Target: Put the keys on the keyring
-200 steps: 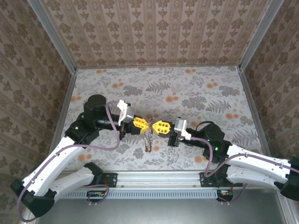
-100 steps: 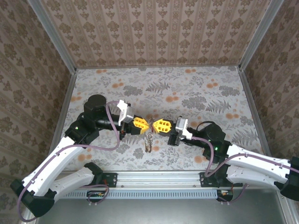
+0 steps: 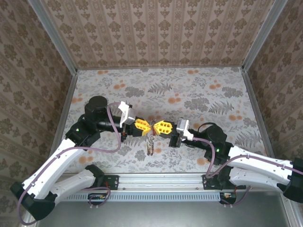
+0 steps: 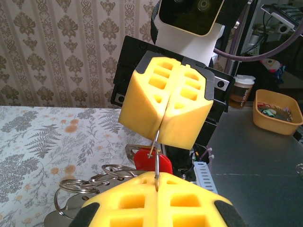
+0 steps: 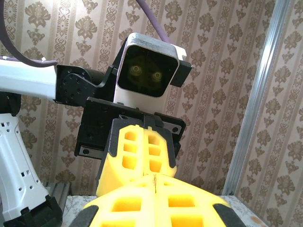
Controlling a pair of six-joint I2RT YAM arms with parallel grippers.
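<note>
While left gripper (image 4: pixel 156 178) and right gripper (image 4: pixel 162 138) both pinch the keyring (image 4: pixel 155 145), closed tip to tip, keys (image 3: pixel 150 143) dangle lengthwise straight below the keyring, equally near both.

Red key head (image 4: pixel 142 159), keyring (image 4: pixel 152 149) partly hidden behind left gripper (image 4: pixel 156 178)

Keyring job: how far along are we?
Done: left end effector and right end effector shut tip to tip on one thin wire loop. In hand: ring bunch and red-headed key hanging beneath. Left: threading; whether any key is on yet is unclear.
</note>
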